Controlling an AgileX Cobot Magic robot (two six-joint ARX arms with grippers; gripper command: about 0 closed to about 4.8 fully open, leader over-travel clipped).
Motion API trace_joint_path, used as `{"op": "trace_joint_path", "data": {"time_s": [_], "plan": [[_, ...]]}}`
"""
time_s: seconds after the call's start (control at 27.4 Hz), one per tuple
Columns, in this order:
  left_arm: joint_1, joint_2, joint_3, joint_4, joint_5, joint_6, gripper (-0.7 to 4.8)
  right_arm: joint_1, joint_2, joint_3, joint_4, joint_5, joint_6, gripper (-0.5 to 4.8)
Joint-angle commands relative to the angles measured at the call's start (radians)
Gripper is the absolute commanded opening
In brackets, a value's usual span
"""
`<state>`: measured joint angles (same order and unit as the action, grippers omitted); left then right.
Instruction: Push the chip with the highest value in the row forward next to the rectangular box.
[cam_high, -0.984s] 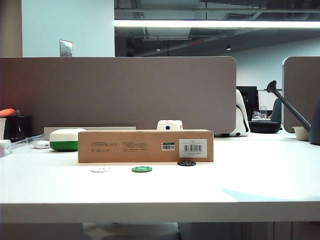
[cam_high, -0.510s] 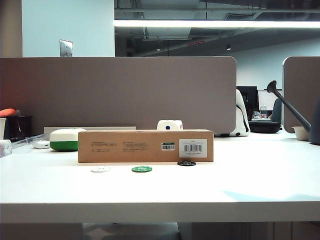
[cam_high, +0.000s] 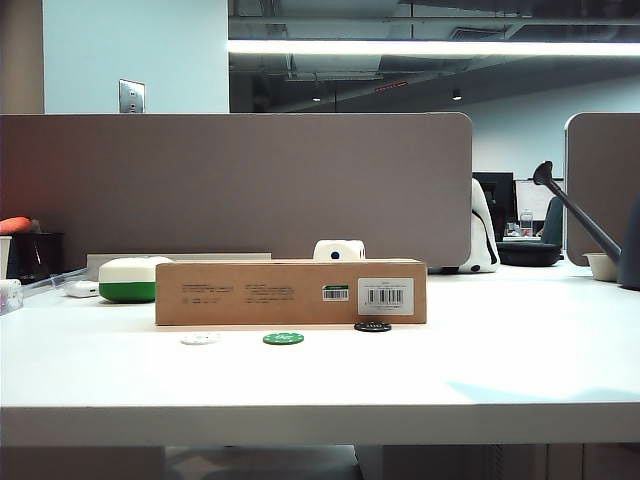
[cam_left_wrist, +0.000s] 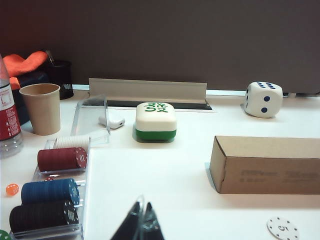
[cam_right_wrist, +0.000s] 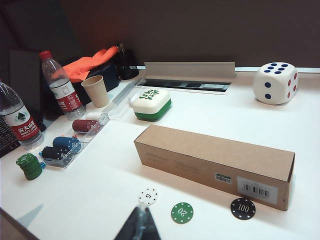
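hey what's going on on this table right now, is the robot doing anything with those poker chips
Nothing is being touched right now. Three chips lie in a row before the rectangular box: a white 5, a green 20 and the black 100 chip. The black one sits forward of the others, close to the box's barcode end. The left gripper and the right gripper both hang above the table on the near side of the row, jaws together, holding nothing.

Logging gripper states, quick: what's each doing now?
Left gripper: shut, holding nothing, raised above the table.
Right gripper: shut, holding nothing, raised above the table.
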<state>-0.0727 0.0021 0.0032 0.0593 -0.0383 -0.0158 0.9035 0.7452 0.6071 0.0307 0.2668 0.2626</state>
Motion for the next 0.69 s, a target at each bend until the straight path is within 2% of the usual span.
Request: {"op": "trace_joint_path", "data": {"time_s": [0.04, 0.15, 0.36, 0.69], "plan": [[-0.001, 0.0, 0.004, -0.037, -0.002, 0.0, -0.05, 0.0, -0.002, 0.005, 0.01, 0.001, -0.002, -0.05], [-0.001, 0.0, 0.004, -0.043, 0.013, 0.001, -0.05, 0.0, -0.002, 0.005, 0.01, 0.001, -0.002, -0.05], [-0.001, 0.0, 0.004, -0.045, 0.127, 0.001, -0.05, 0.0, -0.002, 0.005, 0.01, 0.0, -0.002, -0.05], [-0.001, 0.0, 0.004, -0.045, 0.103, 0.002, -0.05, 0.0, -0.002, 0.005, 0.01, 0.001, -0.002, -0.05]]}}
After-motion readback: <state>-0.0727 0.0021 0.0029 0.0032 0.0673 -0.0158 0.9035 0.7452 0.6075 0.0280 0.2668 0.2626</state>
